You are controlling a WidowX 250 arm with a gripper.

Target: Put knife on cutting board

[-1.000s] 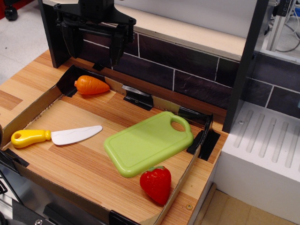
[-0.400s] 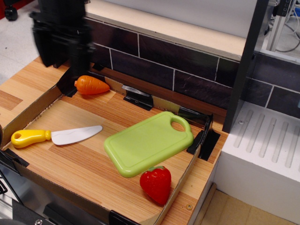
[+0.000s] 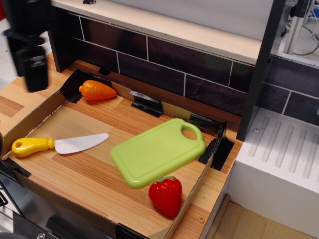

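Note:
The knife (image 3: pixel 57 144), with a yellow handle and a white blade, lies flat on the wooden floor of the tray at the front left. The light green cutting board (image 3: pixel 157 152) lies flat to its right, handle hole at the far right corner, with nothing on it. My gripper (image 3: pixel 31 74) is a dark, motion-blurred shape hanging at the far left, above the tray's left wall and well above and behind the knife's handle. Its fingers point down, look apart and hold nothing.
An orange toy carrot (image 3: pixel 97 90) lies in the tray's back left corner. A red toy strawberry (image 3: pixel 166 195) sits against the board's front edge. The cardboard tray wall (image 3: pixel 30 117) rims the work area. A dark tiled back wall (image 3: pixel 189 64) and a white drainer (image 3: pixel 284 159) stand behind and to the right.
The gripper has swept left from above the carrot at the back wall to the far left edge, keeping its height. The knife, board, carrot and strawberry have not moved.

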